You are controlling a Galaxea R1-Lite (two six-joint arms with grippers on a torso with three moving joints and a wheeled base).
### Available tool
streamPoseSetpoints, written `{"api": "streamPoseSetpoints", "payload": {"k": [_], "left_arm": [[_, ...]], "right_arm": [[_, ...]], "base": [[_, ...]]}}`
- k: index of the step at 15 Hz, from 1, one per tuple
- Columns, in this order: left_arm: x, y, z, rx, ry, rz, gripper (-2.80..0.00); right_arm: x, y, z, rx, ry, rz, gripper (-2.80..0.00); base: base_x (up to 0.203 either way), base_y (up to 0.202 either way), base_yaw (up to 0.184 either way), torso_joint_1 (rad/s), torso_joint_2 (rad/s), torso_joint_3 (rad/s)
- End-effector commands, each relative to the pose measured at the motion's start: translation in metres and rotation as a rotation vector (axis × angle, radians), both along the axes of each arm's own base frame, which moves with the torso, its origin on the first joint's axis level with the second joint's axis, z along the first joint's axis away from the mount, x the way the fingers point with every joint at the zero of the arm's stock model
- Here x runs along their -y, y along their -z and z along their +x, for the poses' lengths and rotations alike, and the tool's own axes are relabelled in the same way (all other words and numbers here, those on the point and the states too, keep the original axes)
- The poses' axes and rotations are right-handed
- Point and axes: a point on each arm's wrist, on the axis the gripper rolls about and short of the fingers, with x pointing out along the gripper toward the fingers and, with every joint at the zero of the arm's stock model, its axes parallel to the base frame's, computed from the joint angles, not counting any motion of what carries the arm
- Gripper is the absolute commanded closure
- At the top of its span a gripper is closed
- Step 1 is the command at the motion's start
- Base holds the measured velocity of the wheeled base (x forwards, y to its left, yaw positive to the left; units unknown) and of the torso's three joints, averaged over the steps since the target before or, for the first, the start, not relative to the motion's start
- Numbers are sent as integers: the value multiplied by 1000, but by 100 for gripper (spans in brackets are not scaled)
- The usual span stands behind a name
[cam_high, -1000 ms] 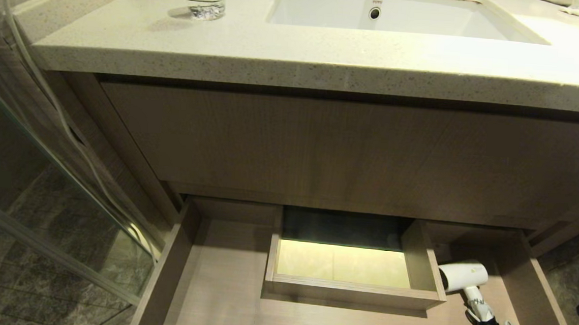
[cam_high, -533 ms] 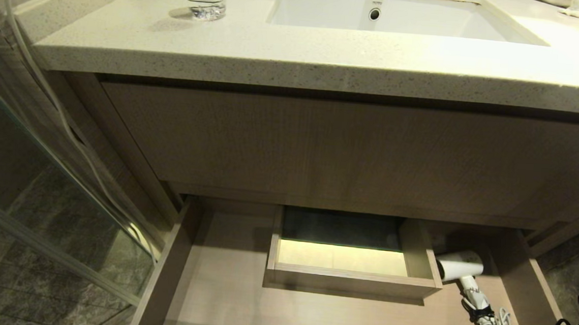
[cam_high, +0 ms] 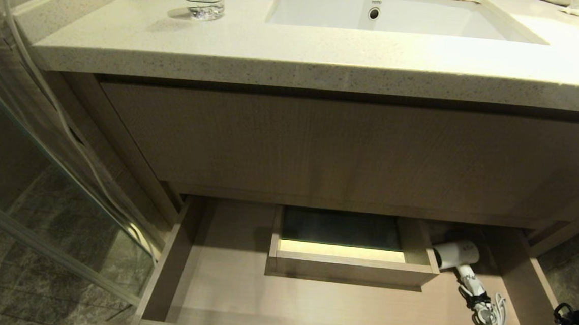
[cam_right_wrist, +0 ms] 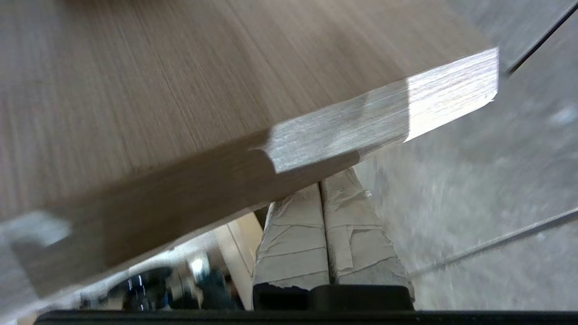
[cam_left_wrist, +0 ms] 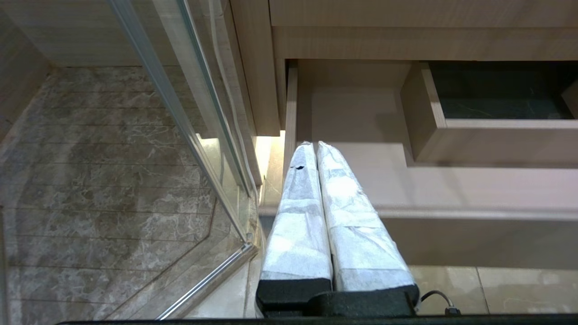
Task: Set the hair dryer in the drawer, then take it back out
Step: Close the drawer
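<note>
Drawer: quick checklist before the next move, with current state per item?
1. Hair dryer inside the drawer: ok, it lies on the right, beside the boxed cutout.
2. Cord inside the drawer walls: ok, bundled by the handle.
3. Drawer open: ok, interior exposed.
4. Right gripper placed: shut, fingers under the drawer front's lower edge; contact cannot tell.
5. Left gripper out of the way: ok, shut, off the drawer's left front corner.

hair dryer (cam_high: pixel 459 256) lies in the open drawer (cam_high: pixel 220 285), right of its boxed cutout (cam_high: pixel 348 268).
</note>
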Motion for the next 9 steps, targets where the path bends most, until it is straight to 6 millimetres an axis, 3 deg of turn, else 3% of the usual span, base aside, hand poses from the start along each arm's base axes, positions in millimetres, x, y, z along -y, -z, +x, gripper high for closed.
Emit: {"api": "streamPoseSetpoints", "payload": {"k": [1,6,9], "left_arm": [[0,0,0,0,0,0,0],[0,0,0,0,0,0,0],[0,0,0,0,0,0,0]], "right_arm": [[0,-12,7,86,-25,-30,0],[-4,-32,29,326,-109,-79,0],[-18,-49,48,503,-189,-116,0]], "base": [[0,0,0,0,0,0],[0,0,0,0,0,0],[0,0,0,0,0,0]]}}
